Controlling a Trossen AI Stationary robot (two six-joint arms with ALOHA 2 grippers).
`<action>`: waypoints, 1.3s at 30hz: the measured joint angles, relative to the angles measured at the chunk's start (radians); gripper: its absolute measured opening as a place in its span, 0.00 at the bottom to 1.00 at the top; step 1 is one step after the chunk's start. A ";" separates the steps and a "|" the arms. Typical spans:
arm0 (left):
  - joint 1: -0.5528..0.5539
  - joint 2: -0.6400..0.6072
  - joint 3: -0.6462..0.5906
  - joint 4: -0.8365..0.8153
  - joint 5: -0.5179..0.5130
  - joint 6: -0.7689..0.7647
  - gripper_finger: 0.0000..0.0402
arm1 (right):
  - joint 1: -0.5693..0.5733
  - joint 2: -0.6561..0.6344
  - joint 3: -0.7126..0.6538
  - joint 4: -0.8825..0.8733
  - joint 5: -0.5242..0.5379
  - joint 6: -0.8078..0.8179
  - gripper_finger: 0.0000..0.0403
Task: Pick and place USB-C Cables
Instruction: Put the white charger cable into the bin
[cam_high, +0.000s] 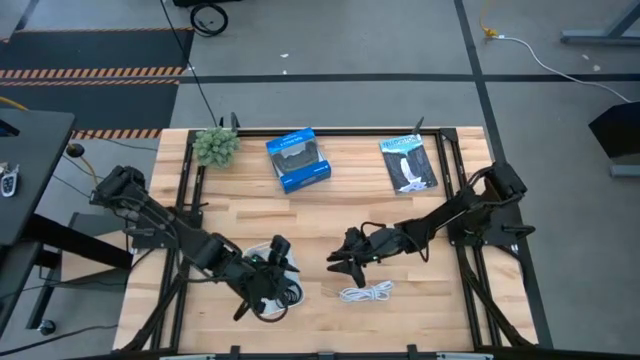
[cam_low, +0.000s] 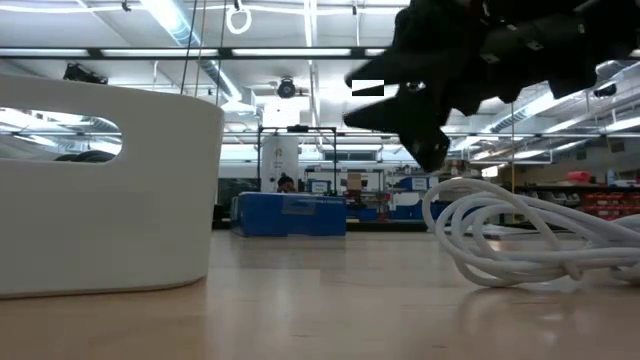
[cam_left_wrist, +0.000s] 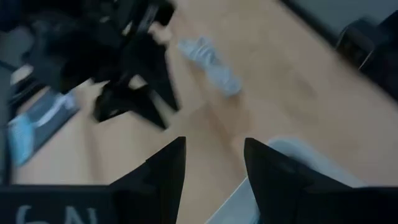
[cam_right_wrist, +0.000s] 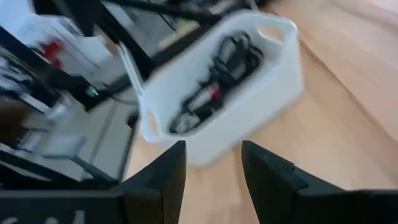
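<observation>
A white cable bundle (cam_high: 366, 293) lies on the wooden table near its near edge; it also shows in the low view (cam_low: 520, 235) and the left wrist view (cam_left_wrist: 208, 62). A white bin (cam_right_wrist: 249, 93) stands to its left and holds dark cable bundles (cam_right_wrist: 217, 81), one with red on it. I cannot make out a grey one. My right gripper (cam_high: 340, 262) hovers open just beyond the white cable, pointing toward the bin (cam_high: 270, 292). My left gripper (cam_high: 278, 255) hangs open over the bin.
A blue box (cam_high: 298, 158) and a black-and-white package (cam_high: 408, 163) lie near the table's far edge, with a green plant (cam_high: 215, 146) at the far left corner. Bare wood lies between them and the grippers. Black frame rails run along both table sides.
</observation>
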 joint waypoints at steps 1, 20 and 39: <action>0.009 0.000 -0.020 0.050 0.023 0.000 0.43 | 0.000 -0.017 0.000 -0.056 0.014 0.002 0.40; 0.152 0.098 -0.208 0.620 0.184 -0.256 0.43 | -0.003 -0.606 0.001 -0.490 0.313 -0.222 0.40; 0.207 0.426 0.044 0.528 0.197 -0.338 0.43 | 0.018 -0.957 0.000 -0.713 0.415 -0.461 0.40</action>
